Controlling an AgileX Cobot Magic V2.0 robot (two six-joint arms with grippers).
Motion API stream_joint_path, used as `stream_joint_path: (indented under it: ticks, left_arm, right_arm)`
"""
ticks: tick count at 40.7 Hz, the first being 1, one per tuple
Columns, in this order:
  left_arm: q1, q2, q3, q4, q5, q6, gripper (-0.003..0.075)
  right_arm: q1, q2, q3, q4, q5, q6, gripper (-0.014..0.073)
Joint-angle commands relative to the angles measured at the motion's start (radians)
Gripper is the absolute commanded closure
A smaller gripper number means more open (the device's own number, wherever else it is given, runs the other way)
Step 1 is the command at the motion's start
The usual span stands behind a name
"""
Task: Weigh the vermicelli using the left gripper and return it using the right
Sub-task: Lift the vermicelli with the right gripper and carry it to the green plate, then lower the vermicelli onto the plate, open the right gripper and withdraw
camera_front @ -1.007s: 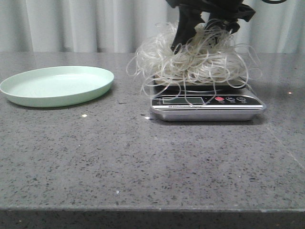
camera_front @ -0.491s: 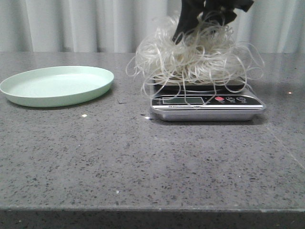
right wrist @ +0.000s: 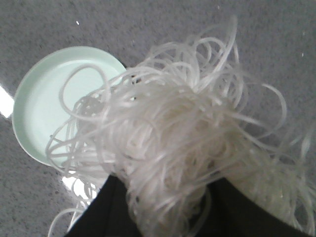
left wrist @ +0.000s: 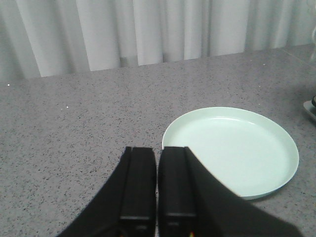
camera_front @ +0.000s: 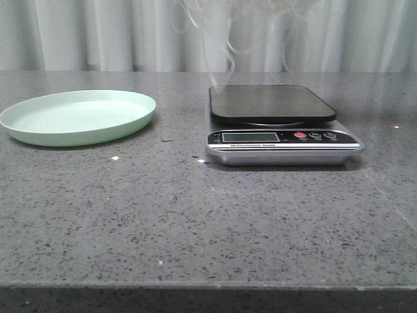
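Vermicelli [right wrist: 173, 143] is off the scale [camera_front: 280, 127], held up by the right gripper [right wrist: 168, 207]; jaws pinching the tangle, fingertips buried in strands. Front view: only a few blurred strands hang at the top centre of the frame, above the bare black scale platform. Green plate [camera_front: 78, 116] sits mid-left on the grey table [camera_front: 195, 222], well apart from the scale. Left gripper [left wrist: 157, 185], lower centre of its view, jaws pressed together, holds nothing, beside the plate.
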Motion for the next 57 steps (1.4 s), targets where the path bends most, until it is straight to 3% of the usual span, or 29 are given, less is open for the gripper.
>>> stream_joint_path:
  ticks: [1,21,34,48,57]
  left_arm:
    - [0.001,0.001,-0.027,-0.015,-0.077,-0.011,0.0584]
    - [0.001,0.001,-0.027,-0.015,-0.077,-0.011,0.0584]
    - [0.001,0.001,-0.027,-0.015,-0.077,-0.011,0.0584]
    - [0.001,0.001,-0.027,-0.015,-0.077,-0.011,0.0584]
    - [0.001,0.001,-0.027,-0.015,-0.077,-0.011,0.0584]
  right_arm:
    - [0.032,-0.039,-0.074,0.080,-0.073,-0.020,0.0442]
    - [0.290,0.147,-0.078,0.100,-0.398,-0.054,0.0442]
    - [0.308,0.283,-0.078,0.100,-0.379,-0.054,0.0442]
    - [0.308,0.306,-0.078,0.104,-0.357,-0.054,0.0440]
    - [0.307,0.306,-0.078,0.104,-0.336,-0.054,0.0247]
